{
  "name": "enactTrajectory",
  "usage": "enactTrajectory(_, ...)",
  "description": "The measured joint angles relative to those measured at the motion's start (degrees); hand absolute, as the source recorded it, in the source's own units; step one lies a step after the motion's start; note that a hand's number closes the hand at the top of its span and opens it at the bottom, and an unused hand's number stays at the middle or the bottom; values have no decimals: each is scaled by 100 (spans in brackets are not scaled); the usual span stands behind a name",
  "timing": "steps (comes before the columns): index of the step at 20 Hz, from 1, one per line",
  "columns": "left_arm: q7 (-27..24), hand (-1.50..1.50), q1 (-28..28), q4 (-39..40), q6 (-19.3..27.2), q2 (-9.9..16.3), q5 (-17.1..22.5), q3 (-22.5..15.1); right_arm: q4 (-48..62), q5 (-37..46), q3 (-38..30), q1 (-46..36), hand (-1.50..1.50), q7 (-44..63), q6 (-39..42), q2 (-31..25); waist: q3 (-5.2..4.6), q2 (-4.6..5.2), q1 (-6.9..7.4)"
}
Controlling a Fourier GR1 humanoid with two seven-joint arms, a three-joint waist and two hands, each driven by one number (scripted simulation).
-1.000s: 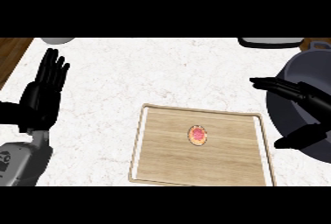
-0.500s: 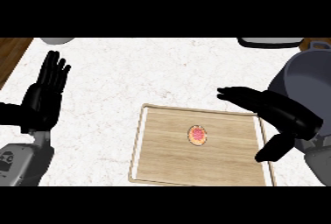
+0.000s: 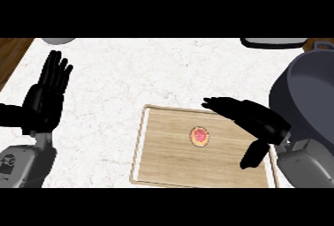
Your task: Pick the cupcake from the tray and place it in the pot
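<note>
A small cupcake (image 3: 199,136) with pink frosting sits near the middle of a light wooden tray (image 3: 163,163) on the white marble counter. My right hand (image 3: 254,120) hovers over the tray's right part, just right of the cupcake and apart from it, fingers relaxed and pointing left, thumb hanging down. The big dark grey pot (image 3: 306,92) stands at the right edge, behind that hand. At the left my left hand (image 3: 46,97) rests open, fingers up.
A grey rimmed dish (image 3: 272,42) shows at the top right and a pale round object (image 3: 58,40) at the top left. Brown wood (image 3: 13,53) borders the counter's upper left corner.
My right hand has swung left from in front of the pot to over the tray, closing in on the cupcake. The left hand and the cupcake have stayed put.
</note>
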Motion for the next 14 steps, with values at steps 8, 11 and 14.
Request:
enactTrajectory(8, 121, 0, 87, -124, -146, -204, -239, 156, 258, 749, -65, 177, -150, -505, -161, 582, 1, 1, -2)
enactTrajectory(11, 215, 0, -40, -79, -175, -264, -320, 246, 338, 972, -136, 125, -150, -554, -87, 757, 1, 1, -6)
enactTrajectory(14, 130, 0, -18, -9, -261, -305, -371, 333, 231, 1252, -144, 368, -150, -524, -187, 805, 1, 0, -16)
